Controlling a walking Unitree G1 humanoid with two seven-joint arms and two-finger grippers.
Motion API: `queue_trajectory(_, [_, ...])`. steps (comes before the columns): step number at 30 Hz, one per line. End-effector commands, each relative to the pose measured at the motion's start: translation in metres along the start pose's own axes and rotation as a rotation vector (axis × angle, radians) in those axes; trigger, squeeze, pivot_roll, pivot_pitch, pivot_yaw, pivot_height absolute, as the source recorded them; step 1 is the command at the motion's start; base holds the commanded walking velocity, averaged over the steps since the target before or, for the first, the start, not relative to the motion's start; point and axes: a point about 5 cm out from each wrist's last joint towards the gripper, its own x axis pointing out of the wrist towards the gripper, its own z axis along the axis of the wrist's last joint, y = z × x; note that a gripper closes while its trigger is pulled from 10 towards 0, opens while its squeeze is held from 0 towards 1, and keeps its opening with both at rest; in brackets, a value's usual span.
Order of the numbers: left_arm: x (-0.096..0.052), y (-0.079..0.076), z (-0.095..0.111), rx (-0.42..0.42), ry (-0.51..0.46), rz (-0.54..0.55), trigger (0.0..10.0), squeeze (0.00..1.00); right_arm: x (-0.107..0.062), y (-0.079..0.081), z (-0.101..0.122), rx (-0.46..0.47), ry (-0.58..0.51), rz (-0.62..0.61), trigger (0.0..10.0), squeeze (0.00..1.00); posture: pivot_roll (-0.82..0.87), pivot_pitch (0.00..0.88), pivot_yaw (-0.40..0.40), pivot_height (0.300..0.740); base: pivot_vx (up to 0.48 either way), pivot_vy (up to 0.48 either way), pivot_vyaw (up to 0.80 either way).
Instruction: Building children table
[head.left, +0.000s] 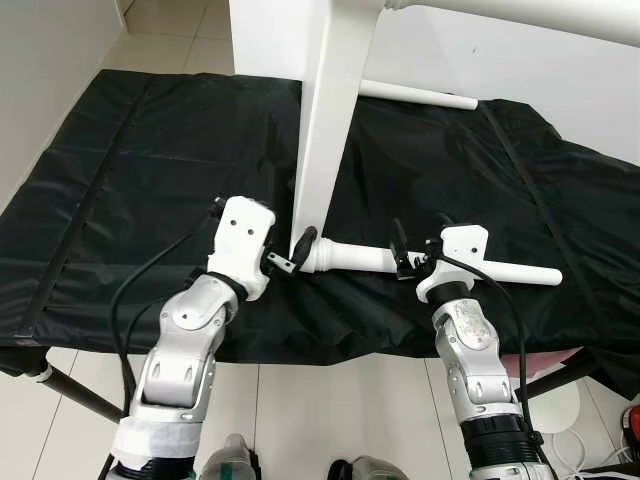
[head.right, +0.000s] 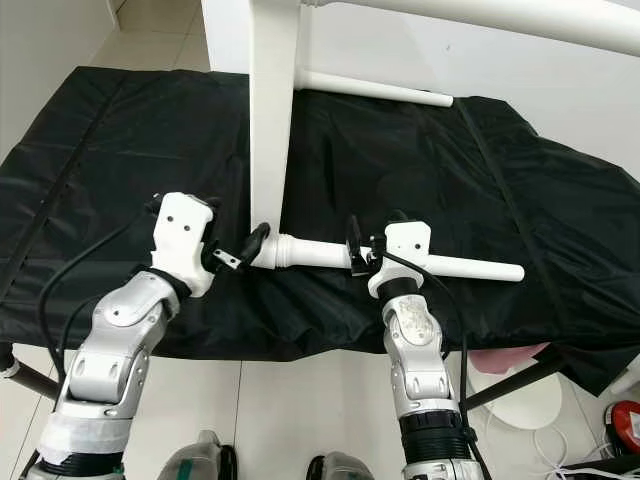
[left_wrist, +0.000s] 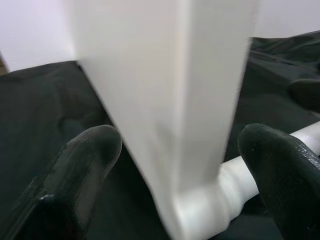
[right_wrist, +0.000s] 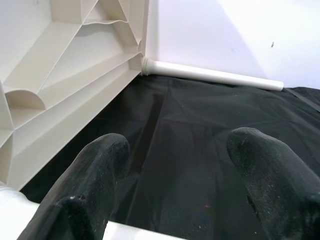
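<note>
White tabletop (head.left: 335, 110) stands on edge on the black-covered worktop (head.left: 150, 170). Left hand (head.left: 292, 252), fingers apart, is just short of its lower corner. Right hand (head.left: 404, 255), fingers apart, sits over the attached leg (head.left: 355, 258). A second leg (head.left: 415, 96) lies behind.

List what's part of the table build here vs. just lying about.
In the job:
tabletop, standing on edge
near leg at its corner, right gripper on it
far leg
left gripper, fingers just short of the corner

Lying about:
black cloth
red object on the floor
</note>
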Motion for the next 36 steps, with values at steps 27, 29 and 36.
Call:
queue_trajectory(27, [0.059,-0.025,0.014,0.000,0.037,0.284,10.0,0.00,0.006,0.001,-0.001,-0.017,0.008,-0.055,10.0,0.00,0.04,0.031,-0.052,0.740,0.000,0.000,0.00])
queue_trajectory(29, [0.060,-0.025,0.016,0.006,0.026,0.297,10.0,0.00,0.006,0.002,-0.001,-0.018,0.008,-0.056,10.0,0.00,0.04,0.030,-0.053,0.740,0.000,0.000,0.00])
queue_trajectory(36, [0.059,-0.019,0.024,-0.015,-0.013,0.429,10.0,0.00,0.009,0.002,0.001,-0.034,0.003,-0.069,10.0,0.00,0.01,0.032,-0.043,0.740,0.000,0.000,0.00])
